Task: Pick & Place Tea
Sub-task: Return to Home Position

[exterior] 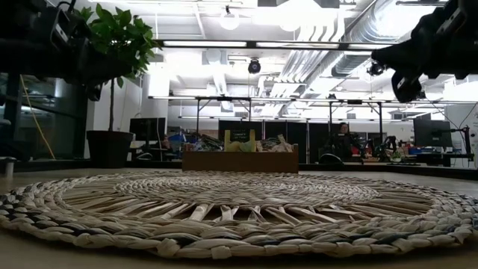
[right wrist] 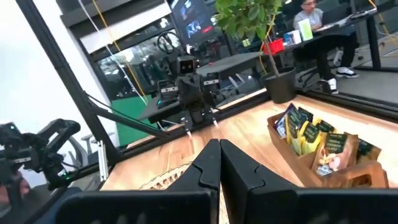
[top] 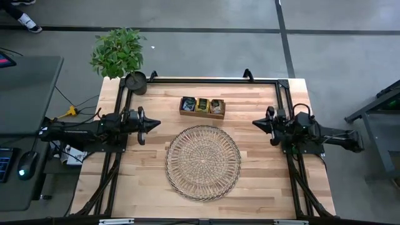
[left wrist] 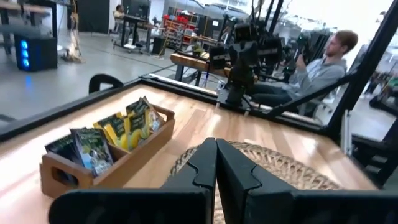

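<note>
Nearest the low camera, the woven tray (exterior: 239, 202) lay bare on the worktop (top: 262, 187), with no sachet on it that you could see. Just past its far rim sat the wooden organizer (top: 202, 115). All the tea (top: 202, 104) in view stood on edge inside its three sections: dark wrappers at the end nearer the left arm, yellow in the middle, olive-brown at the other end.

The left end effector (top: 155, 124) and right end effector (top: 256, 123) hung at opposite sides of the worktop, facing each other, well apart from tray and box. Both were pinched closed with nothing between the fingers.

Handling, my read:
- The sachets looked light, thin and floppy, and the wrappers were probably slick.
- Packed upright, you'd have pinched a top edge across the flat faces. Lying flat, a corner or edge was the only real hold.
- A light squeeze would have been enough. Crush risk was low; the bigger risk was dragging a neighbouring sachet out.

Views:
- The high view gave you the layout and sections, but no label detail.
- The wrist views showed the print, the lean of the sachets and the finger closure.
- The low view showed the box only as a strip behind the tray, with sachet tops poking over its wall.

Farther out were a potted plant (top: 119, 53) at the far left corner and a seated person (left wrist: 314, 68) beyond the right arm.
</note>
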Robot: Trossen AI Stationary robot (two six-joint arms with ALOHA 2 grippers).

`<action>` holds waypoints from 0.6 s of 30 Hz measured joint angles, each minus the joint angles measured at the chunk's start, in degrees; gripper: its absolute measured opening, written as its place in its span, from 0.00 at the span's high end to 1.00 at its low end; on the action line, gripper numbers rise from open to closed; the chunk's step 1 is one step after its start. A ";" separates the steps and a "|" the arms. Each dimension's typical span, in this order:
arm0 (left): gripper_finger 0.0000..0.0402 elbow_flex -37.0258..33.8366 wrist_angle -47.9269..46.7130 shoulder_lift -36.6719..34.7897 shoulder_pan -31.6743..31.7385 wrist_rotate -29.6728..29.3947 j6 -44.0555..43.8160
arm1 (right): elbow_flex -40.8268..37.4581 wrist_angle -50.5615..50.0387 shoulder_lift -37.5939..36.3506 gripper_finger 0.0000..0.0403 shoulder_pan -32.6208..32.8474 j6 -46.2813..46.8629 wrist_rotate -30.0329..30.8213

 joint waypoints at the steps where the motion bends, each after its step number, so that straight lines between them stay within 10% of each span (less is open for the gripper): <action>1: 0.99 0.00 0.04 0.00 0.00 0.02 -1.37 | -0.67 0.74 0.00 1.00 0.00 -0.12 -0.23; 18: 0.99 0.00 -0.39 0.02 0.00 -0.22 -6.09 | -2.26 -1.14 0.34 1.00 0.00 -4.31 -2.91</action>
